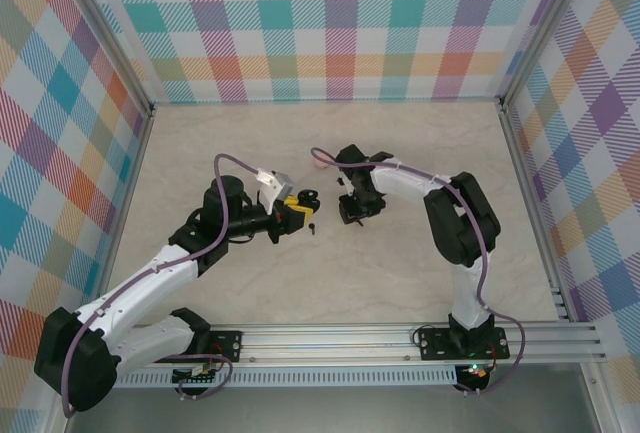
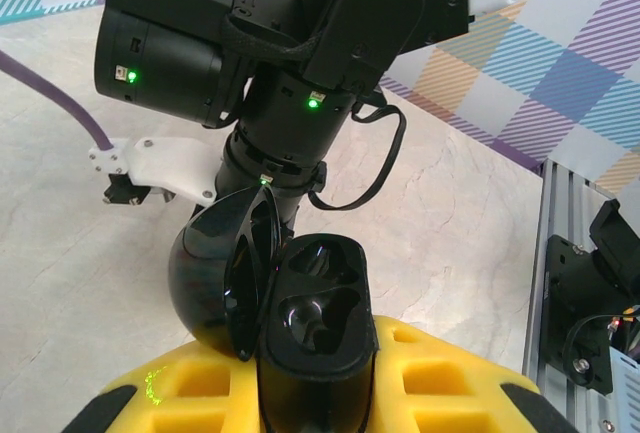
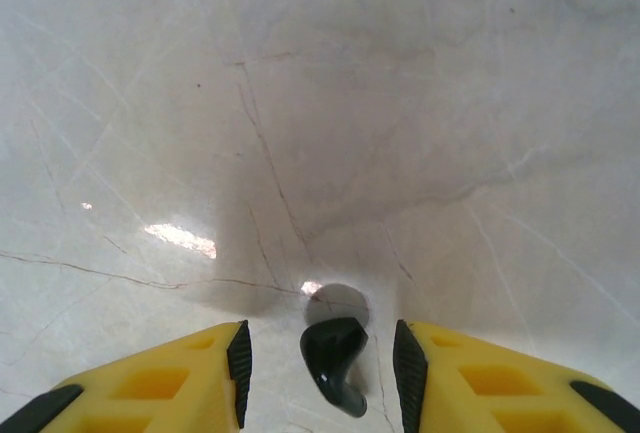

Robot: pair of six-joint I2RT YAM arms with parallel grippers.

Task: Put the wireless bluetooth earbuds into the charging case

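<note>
My left gripper is shut on the black charging case, yellow fingers on either side of its body. The case's lid stands open to the left, and two dark glossy sockets face the camera. In the top view this case sits at the left gripper, near the table's middle. My right gripper is open, pointing down at the table. A glossy black earbud lies between its pads with a gap on each side. Another small black earbud lies on the table between the two grippers.
A small pale pink object lies just behind the right arm's wrist. The marble tabletop is walled by checked panels. An aluminium rail runs along the near edge, and the right arm looms close over the case.
</note>
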